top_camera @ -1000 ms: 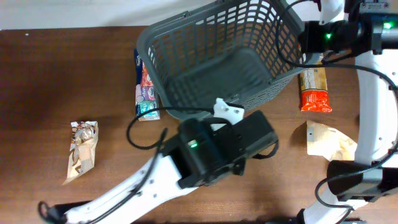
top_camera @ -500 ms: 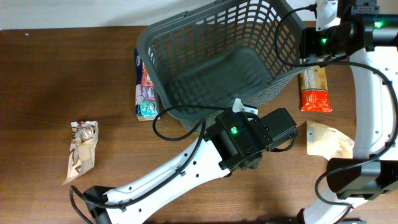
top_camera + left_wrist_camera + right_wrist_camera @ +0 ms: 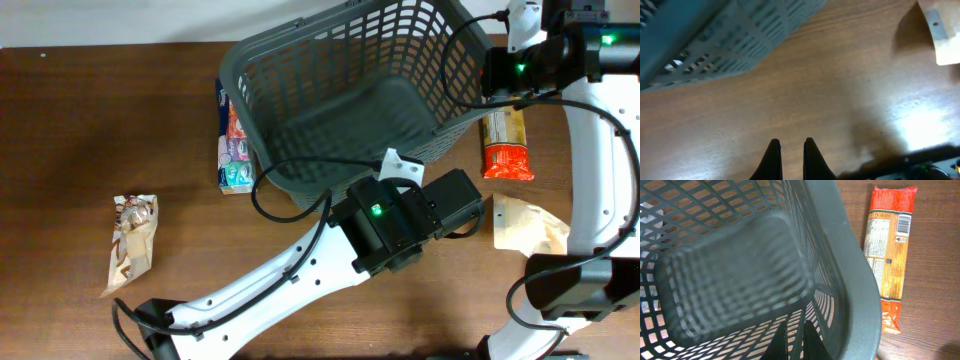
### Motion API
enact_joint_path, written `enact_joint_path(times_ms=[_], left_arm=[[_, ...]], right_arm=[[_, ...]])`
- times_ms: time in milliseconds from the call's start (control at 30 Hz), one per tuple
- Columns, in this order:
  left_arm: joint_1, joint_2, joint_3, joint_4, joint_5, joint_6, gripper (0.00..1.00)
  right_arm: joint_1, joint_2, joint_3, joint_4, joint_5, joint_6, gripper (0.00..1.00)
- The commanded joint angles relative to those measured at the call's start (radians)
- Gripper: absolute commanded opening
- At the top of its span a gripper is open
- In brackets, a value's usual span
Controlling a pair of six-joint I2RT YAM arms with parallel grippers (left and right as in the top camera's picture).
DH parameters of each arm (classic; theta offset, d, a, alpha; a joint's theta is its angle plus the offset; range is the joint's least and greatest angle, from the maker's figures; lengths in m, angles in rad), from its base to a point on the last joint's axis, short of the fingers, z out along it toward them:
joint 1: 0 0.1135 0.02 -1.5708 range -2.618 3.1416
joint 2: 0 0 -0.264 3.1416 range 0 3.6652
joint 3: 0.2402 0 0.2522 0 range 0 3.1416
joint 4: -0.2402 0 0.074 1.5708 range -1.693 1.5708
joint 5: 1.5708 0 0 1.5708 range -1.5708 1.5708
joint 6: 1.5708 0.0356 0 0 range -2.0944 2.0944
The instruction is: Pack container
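Observation:
The container (image 3: 340,95), a large dark grey lattice basket, sits tilted at the back middle of the table. My right gripper (image 3: 490,75) is at its right rim. In the right wrist view the fingers (image 3: 802,340) are shut on nothing, above the container. My left gripper (image 3: 465,205) is well above the bare table in front of the container's right corner. In the left wrist view its fingers (image 3: 790,147) are close together with nothing between them, and the container (image 3: 730,40) is at the upper left.
An orange-red packet (image 3: 503,145) lies right of the container and also shows in the right wrist view (image 3: 887,255). A beige pouch (image 3: 530,225) lies at the front right and shows in the left wrist view (image 3: 940,35). A colourful packet (image 3: 232,150) lies left of the container. A snack wrapper (image 3: 133,240) lies far left.
My left arm has swung to the right, from in front of the container toward the beige pouch. The right arm and the container have barely moved.

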Motion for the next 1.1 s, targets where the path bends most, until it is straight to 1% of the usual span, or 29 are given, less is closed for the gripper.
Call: enact_joint_path(times_ms=[0, 333, 933, 1067], left_arm=[[-0.003, 0.005, -0.008, -0.002, -0.064, 0.014, 0.02], [0.024, 0.036, -0.008, -0.031, -0.072, 0.014, 0.02], [0.058, 0.036, -0.008, -0.020, -0.087, 0.014, 0.02], [0.083, 0.036, -0.008, -0.026, -0.087, 0.014, 0.02]], right_arm=[[0.005, 0.017, -0.006, -0.009, 0.021, -0.002, 0.04], [0.005, 0.018, -0.007, -0.019, 0.024, -0.002, 0.04], [0.005, 0.019, -0.027, -0.016, 0.024, -0.002, 0.04], [0.005, 0.019, -0.027, -0.023, 0.024, -0.002, 0.04]])
